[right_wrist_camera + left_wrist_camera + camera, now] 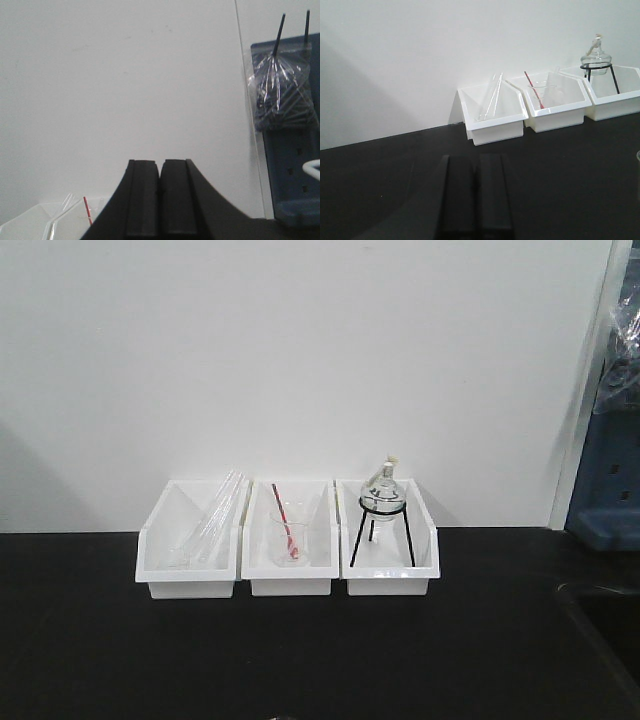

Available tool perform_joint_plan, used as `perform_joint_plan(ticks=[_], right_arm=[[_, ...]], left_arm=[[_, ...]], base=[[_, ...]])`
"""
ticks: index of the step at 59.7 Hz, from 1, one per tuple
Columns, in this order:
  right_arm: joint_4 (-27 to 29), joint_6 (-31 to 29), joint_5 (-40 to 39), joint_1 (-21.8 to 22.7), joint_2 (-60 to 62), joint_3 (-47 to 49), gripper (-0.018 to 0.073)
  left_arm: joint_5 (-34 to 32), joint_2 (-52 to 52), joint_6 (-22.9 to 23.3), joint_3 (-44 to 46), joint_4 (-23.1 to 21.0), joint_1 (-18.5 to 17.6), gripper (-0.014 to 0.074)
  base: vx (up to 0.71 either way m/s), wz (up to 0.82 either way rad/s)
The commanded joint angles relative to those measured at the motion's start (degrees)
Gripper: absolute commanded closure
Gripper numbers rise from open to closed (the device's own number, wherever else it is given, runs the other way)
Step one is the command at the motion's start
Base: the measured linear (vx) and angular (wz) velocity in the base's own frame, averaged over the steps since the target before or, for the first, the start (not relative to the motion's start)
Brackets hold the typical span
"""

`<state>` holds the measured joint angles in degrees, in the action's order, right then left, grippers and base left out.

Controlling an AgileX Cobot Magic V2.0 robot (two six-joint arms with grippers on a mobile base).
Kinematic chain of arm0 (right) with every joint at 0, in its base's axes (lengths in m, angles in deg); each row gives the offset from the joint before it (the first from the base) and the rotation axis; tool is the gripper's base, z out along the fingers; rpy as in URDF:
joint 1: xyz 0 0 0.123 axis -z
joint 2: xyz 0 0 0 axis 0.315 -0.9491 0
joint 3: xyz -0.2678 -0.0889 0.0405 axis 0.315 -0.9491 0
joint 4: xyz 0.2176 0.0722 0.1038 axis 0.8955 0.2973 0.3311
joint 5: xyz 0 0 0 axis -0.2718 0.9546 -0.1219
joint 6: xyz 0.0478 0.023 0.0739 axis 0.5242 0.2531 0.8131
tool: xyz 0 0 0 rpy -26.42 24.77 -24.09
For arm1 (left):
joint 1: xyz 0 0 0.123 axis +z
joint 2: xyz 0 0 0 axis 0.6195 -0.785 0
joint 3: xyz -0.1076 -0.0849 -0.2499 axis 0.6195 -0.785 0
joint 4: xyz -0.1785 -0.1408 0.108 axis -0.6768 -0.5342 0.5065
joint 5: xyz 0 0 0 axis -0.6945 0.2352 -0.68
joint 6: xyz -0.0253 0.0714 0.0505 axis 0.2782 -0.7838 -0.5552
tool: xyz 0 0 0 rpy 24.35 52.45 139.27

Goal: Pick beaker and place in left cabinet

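Note:
The beaker (288, 537) is a small clear glass cylinder standing upright in the middle white bin (291, 586), with a red-striped rod leaning inside it. The left wrist view shows the beaker (541, 95) far off to the upper right of my left gripper (476, 161), which is shut with nothing between its black fingers and hovers well above the black tabletop. My right gripper (160, 163) is shut and empty too, raised and facing the white wall; the red rod (87, 210) shows at its lower left with white bins and clear glass. The left cabinet is out of view.
A white bin (190, 587) on the left holds long glass tubes (215, 520). Another white bin (390, 585) on the right holds a round flask (383, 490) on a black tripod. A blue rack (605, 500) with a plastic bag (282, 90) stands at the far right.

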<state>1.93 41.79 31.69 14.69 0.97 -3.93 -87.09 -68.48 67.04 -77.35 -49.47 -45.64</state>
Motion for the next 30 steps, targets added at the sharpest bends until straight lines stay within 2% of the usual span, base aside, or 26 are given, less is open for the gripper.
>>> perform_joint_plan(ticks=[1, 9, 20, 30], right_arm=[[-1.1, -0.4, 3.8, 0.2, -1.0, 6.8, 0.0564], [-2.7, -0.8, 12.8, 0.2, -3.9, 10.6, 0.0561], [-8.3, -0.8, 15.2, 0.2, -7.2, 10.6, 0.0547], [-8.5, -0.7, 16.1, 0.2, -8.5, 10.6, 0.0544]], left_arm=[[-4.3, 1.1, 0.2, -0.9, -0.2, 0.0, 0.0595], [-4.3, 1.1, 0.2, -0.9, -0.2, 0.0, 0.0595], [-4.3, 1.1, 0.2, -0.9, -0.2, 0.0, 0.0595], [-4.3, 1.1, 0.2, -0.9, -0.2, 0.0, 0.0595]], base=[[0.0, 0.0], [0.0, 0.0], [0.0, 0.0], [0.0, 0.0]])
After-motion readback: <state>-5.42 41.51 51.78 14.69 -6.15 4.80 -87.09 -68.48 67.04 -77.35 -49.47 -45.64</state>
